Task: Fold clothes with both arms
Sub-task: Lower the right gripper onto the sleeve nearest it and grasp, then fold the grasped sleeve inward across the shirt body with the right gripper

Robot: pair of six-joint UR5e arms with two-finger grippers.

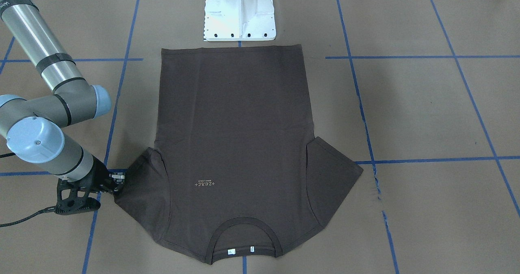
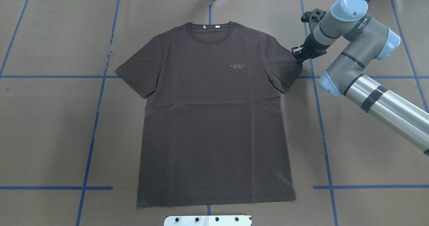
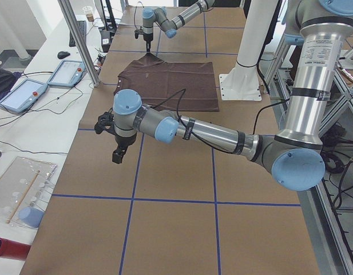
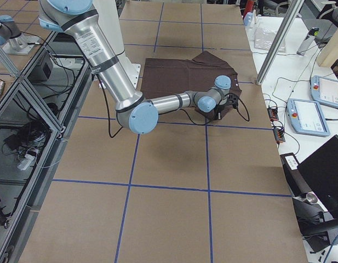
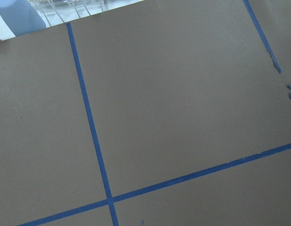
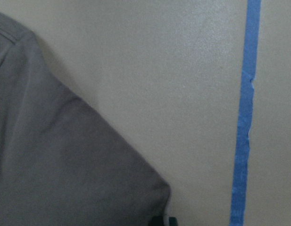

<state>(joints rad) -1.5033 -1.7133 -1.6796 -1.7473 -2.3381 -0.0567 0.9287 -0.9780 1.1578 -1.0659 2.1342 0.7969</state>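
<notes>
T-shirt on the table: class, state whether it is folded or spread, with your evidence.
Spread. The T-shirt lies flat, front up, both sleeves out sideways, collar and hem showing; no part is folded over.

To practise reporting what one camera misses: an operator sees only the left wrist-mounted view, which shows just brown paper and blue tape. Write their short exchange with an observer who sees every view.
Operator: Is my left gripper anywhere near the T-shirt?
Observer: No. It hangs over bare paper, well apart from the dark brown T-shirt, off to the shirt's side on the robot's left.
Operator: Where is the right gripper?
Observer: At the outer edge of the sleeve on the robot's right. It has hold of the cloth.
</notes>
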